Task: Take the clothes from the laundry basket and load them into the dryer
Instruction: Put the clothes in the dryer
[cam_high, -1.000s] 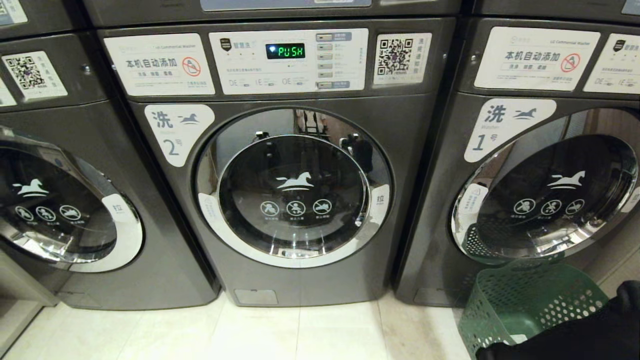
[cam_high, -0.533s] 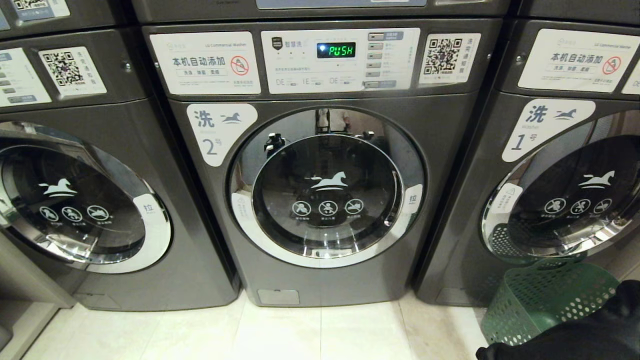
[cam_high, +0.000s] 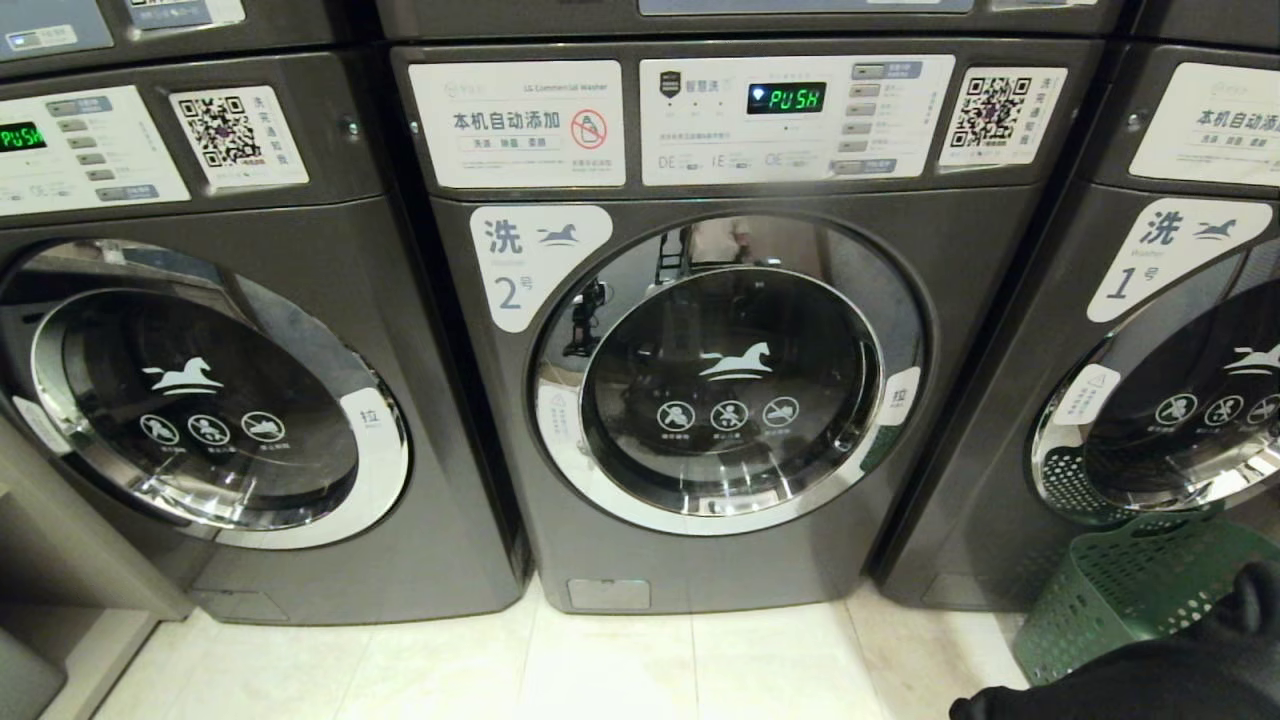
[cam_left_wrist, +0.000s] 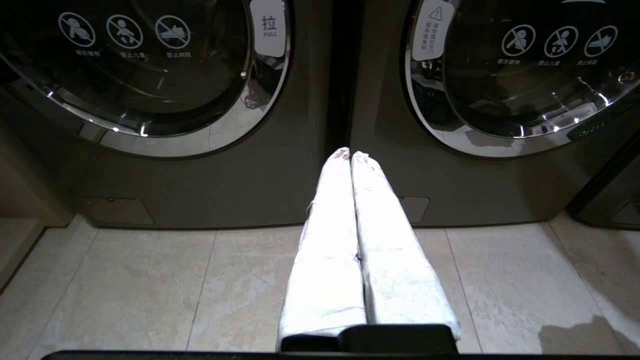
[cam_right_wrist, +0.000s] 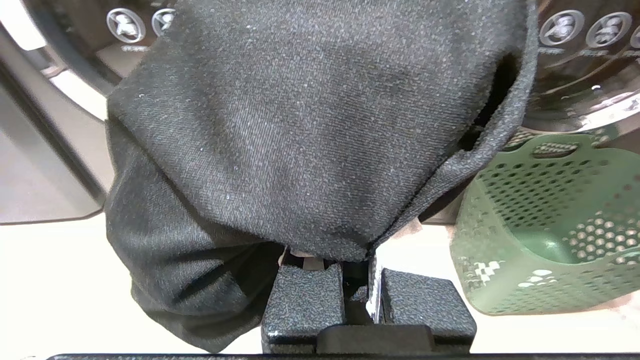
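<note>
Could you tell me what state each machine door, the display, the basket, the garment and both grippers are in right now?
Washer 2 door: closed.
Left-hand washer door: closed.
Washer 1 door: closed.
Washer 2 display: lit, reading PUSH.
Green laundry basket: upright, looks empty.
Dark garment: held, draped.
Right gripper: shut on the garment.
Left gripper: shut, empty.

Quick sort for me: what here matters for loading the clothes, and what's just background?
Job: dark garment clamped in right gripper; green laundry basket; machine 2, door shut.
Background: machine 1; leftmost machine; left gripper, shut, idle.
</note>
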